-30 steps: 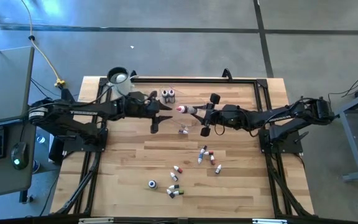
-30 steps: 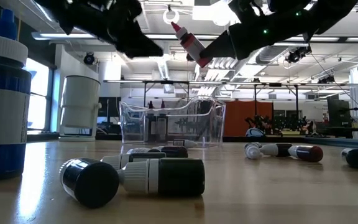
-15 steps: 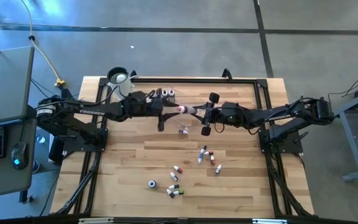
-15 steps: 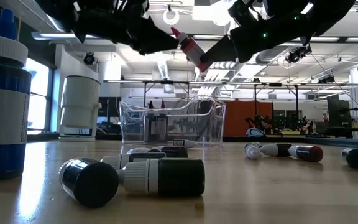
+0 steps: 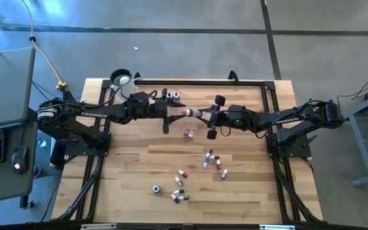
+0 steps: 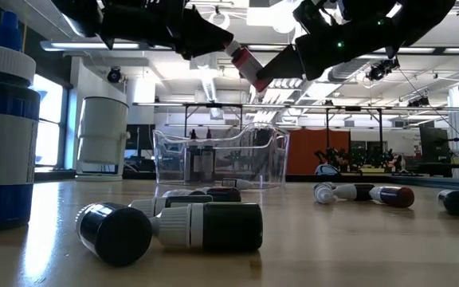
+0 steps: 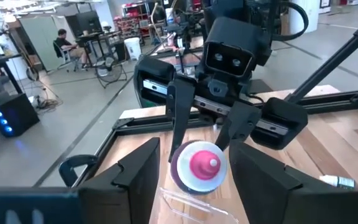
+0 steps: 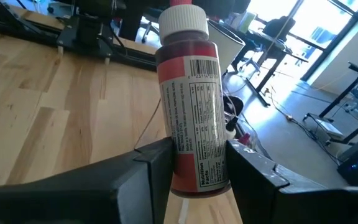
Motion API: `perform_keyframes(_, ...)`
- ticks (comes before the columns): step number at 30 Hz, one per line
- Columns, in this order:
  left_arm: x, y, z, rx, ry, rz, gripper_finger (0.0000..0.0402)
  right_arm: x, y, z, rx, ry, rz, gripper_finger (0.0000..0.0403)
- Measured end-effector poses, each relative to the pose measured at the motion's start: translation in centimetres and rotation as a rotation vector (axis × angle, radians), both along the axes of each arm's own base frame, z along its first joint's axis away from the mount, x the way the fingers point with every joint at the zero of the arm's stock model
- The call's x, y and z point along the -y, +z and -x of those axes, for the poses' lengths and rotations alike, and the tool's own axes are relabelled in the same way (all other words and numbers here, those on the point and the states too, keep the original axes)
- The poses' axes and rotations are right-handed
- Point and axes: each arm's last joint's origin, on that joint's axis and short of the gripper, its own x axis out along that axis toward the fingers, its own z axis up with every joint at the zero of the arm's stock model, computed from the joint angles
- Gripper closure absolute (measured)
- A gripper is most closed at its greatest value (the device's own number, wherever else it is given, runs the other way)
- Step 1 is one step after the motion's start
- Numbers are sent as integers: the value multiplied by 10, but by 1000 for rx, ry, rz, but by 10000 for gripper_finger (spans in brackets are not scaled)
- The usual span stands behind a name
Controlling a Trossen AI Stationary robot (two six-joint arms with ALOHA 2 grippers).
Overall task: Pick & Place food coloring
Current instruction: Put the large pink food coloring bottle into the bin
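The right gripper (image 5: 200,114) is raised above the far middle of the light wooden table (image 5: 139,160), its two dark fingers (image 8: 142,168) clamped on the lower body of a small red-filled dropper bottle with a white collar, a red tip and a printed label (image 8: 188,102). The bottle juts out beyond the fingertips, tilted, cap end toward the left gripper (image 5: 170,114). That gripper meets it head-on, level with it; its fingers (image 7: 135,177) are spread wide on either side of the pink-red cap, not touching it, with the cap just inside their tips. Beneath the two grippers stands a shallow clear plastic tray (image 6: 217,159) with a couple of dark bottles inside. The other small food coloring bottles (image 5: 213,161) lie scattered on the wood well toward the near side from both grippers, some in a loose group below the right gripper, others nearer the table's front edge (image 5: 179,195). Behind the left arm, at the table's far corner, stands a large white jug (image 5: 121,82).
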Motion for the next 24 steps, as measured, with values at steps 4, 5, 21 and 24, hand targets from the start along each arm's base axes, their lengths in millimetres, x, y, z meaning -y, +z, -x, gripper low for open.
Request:
perform_keyframes(4,-1,-7,-4,-27,-4,6,208,0,1,0,15,2,3,270)
perform_keyframes(5,-1,-9,-5,-33,-5,7,208,0,2,-1,24,9,3,270)
perform_keyframes(21,-2,-8,-10,26,-7,-9,208,-1,2,-1,21,28,-1,270)
perform_keyframes(24,-2,-9,-10,20,-7,-8,208,-1,2,-1,22,28,-1,270)
